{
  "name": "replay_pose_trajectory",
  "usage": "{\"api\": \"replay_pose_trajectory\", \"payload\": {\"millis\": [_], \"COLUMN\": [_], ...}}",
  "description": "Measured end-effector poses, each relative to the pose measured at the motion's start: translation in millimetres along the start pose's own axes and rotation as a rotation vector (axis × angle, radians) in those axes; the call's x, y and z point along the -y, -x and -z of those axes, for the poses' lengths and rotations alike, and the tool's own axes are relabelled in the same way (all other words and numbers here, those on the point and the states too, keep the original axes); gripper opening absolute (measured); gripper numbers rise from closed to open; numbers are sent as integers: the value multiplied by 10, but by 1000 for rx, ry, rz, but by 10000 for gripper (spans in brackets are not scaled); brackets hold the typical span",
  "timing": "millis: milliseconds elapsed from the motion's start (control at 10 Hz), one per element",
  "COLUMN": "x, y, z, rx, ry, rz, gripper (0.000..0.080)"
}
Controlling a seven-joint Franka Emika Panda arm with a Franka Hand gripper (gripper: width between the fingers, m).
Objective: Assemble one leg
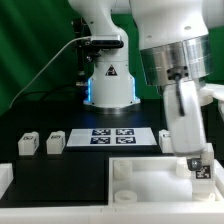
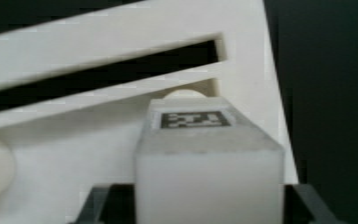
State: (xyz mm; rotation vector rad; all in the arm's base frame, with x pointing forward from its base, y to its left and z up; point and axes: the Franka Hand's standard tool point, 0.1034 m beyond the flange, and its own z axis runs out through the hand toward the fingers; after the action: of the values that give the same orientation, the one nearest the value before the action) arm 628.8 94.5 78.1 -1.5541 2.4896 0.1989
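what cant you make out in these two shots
1. Wrist view: the leg in the claw hides the part of the tabletop beyond its tip, so contact there is unclear.
2. Exterior view: the bottom edge cuts off the tabletop.
3. Exterior view: the arm covers whatever lies behind it.
4. Exterior view: markers on the three loose legs are too small to read.

leg (image 2: 197, 165): white plastic, smooth, matt | tabletop (image 2: 105, 75): same white plastic, faint sheen | counter (image 1: 70, 175): black, matt | arm shell (image 1: 170, 45): glossy white | backdrop (image 1: 30, 40): green cloth, matt
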Motion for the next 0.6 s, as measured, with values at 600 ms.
{"api": "replay_pose_trajectory", "payload": {"millis": [600], "x": [-7], "y": [3], "z": [-11], "rx": [-1], "ry": [0], "rz": [-149], "gripper": [603]}}
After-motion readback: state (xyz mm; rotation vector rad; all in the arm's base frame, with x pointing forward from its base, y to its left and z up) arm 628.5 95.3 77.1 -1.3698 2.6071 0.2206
